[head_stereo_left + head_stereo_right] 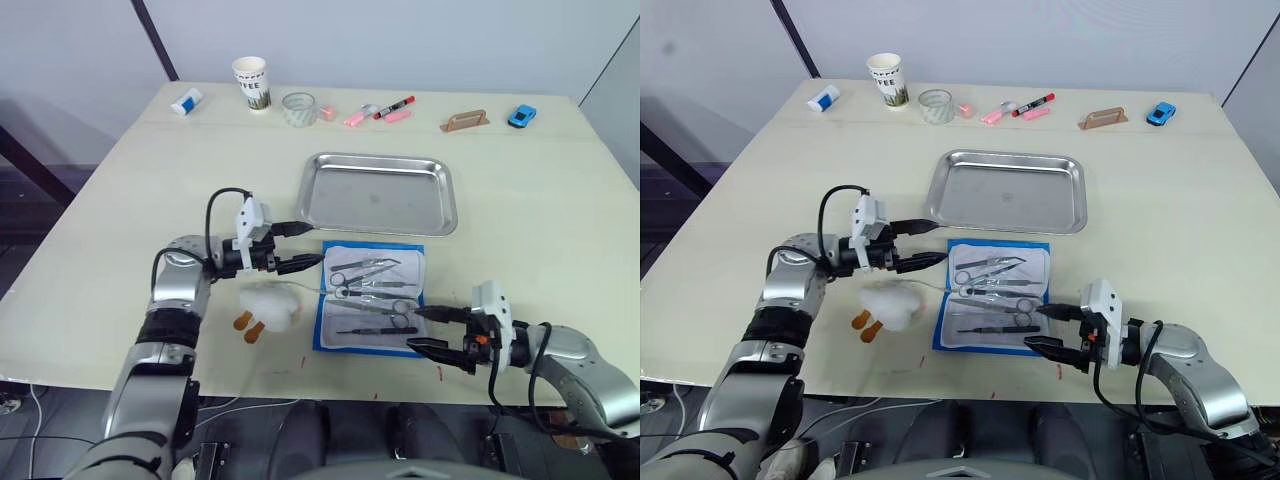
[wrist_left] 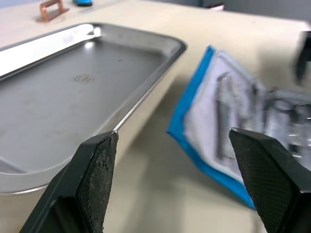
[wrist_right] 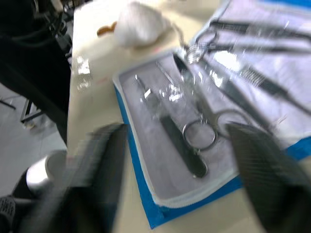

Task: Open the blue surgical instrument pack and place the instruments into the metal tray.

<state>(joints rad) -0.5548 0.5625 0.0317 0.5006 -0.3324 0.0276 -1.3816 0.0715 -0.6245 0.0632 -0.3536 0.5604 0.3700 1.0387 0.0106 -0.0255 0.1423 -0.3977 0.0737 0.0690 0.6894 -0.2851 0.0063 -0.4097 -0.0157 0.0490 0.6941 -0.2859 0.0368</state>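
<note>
The blue surgical instrument pack (image 1: 370, 297) lies open beside the metal tray (image 1: 378, 192), both hands spread at its sides.

1 metal tray (image 1: 378, 193), 1 open blue surgical instrument pack (image 1: 371, 297), 1 paper cup (image 1: 251, 83), 1 toy car (image 1: 521, 116), 2 end effectors: left (image 1: 303, 246), right (image 1: 428, 329).

the flat bright blue fabric instrument pack (image 1: 369, 296) lies unfolded on the table, pale grey-white lining up inside a blue border, just beside the near rim of the shallow shiny stainless-steel tray (image 1: 378, 193). slim silver instruments (image 1: 372, 291), ring-handled scissors and tweezers among them, lie across the lining. the tray holds nothing.
</note>
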